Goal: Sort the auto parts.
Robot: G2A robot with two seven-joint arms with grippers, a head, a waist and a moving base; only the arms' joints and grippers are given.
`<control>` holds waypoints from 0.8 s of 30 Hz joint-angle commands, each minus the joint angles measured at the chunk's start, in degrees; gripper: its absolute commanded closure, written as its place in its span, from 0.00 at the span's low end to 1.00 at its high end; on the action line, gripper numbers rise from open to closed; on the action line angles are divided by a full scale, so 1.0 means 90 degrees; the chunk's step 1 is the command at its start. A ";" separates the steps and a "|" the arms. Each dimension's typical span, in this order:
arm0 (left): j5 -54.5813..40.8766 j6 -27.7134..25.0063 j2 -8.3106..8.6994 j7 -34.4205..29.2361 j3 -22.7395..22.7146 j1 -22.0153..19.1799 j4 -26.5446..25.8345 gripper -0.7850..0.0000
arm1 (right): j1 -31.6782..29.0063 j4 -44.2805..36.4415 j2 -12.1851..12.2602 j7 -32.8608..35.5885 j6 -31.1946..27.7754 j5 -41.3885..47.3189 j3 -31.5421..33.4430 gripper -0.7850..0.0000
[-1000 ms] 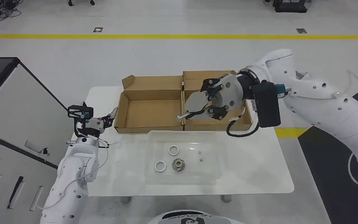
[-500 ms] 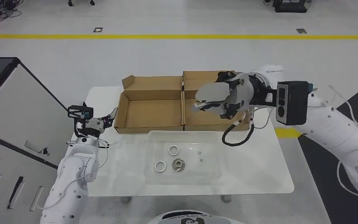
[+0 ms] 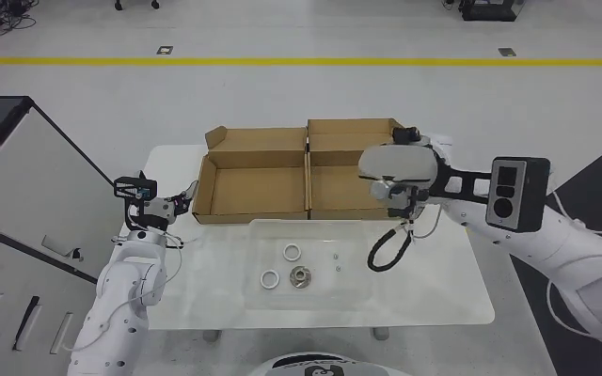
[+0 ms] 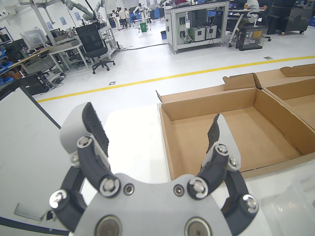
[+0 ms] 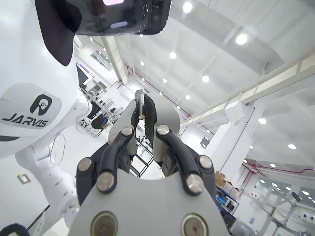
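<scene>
Right claw is clamped on a threaded bolt, pads tight on the shank. The bolt is in the air above the right box, not in any box yet.

Change over the last second: that arm was over the seam between left box and right box with the claw about level, pointing left. It has since pulled back toward the right box's far side and rolled the wrist over. The claw now points up, so its camera sees ceiling, not table.

Read: no drop has happened and the bolt is unsorted. Tip-up is the wrong pose for a release, so I'd expect the wrist to need turning down over the target box first. There's a slip risk during the roll, since the grip is only on the thread.

Left claw is spread apart and holds nothing. It's parked at the table edge just beside the left box, same spot throughout.

Left to sort in the tray: two white rings, a metal hub, and a couple of small bits too tiny to identify. Both boxes look empty.
</scene>
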 commanded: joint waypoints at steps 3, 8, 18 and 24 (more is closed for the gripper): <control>0.0000 0.0000 0.0000 0.0000 0.0000 0.0000 0.0000 0.00 | -0.0004 -0.0114 -0.0125 -0.0246 0.0248 0.0176 -0.0068 1.00; 0.0000 0.0000 0.0000 0.0000 0.0000 0.0000 0.0000 0.00 | -0.0016 -0.0183 -0.0266 -0.0454 0.0456 0.0410 -0.0136 1.00; 0.0000 0.0000 0.0000 0.0000 0.0000 0.0000 0.0000 0.00 | -0.0039 0.0003 -0.0429 -0.0419 0.0421 0.0334 -0.0187 1.00; 0.0000 0.0000 0.0000 0.0000 0.0000 0.0000 0.0000 0.00 | -0.0022 0.0360 -0.0357 -0.0005 0.0008 -0.0042 -0.0120 1.00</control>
